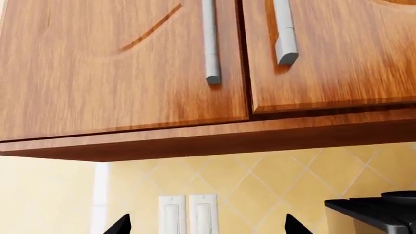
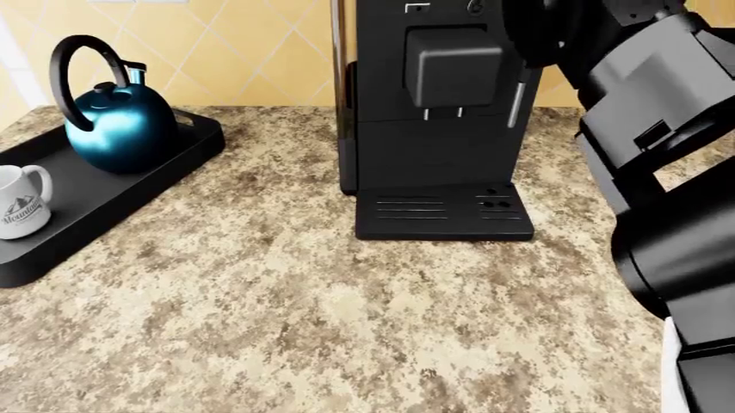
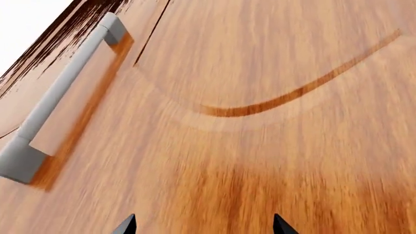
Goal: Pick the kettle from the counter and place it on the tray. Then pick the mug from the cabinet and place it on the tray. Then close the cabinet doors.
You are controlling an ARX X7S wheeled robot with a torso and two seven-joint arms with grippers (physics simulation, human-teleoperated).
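With the kettle (image 2: 119, 129) and the mug (image 2: 21, 201) both standing on the tray (image 2: 172, 159) at the left end of the counter (image 2: 344, 301), what remains for us is shutting the cabinet. From the left wrist we see two doors: the left door (image 1: 117, 73) looks flush, while the right door (image 1: 338, 53) stands a little proud at its lower edge, so we judge it not quite home. The right gripper (image 3: 203, 226) is pressed up near a door panel (image 3: 260, 122), its two tips set apart with nothing between them, and the left gripper (image 1: 206, 226) hangs below the cabinet with its tips likewise spread and empty. The view is too close to tell whether the right tips touch the wood. We should push flat on the panel, away from the grey handle (image 3: 58, 97), steadily until the edges line up, and keep the elbow clear of the coffee machine (image 2: 436, 120).
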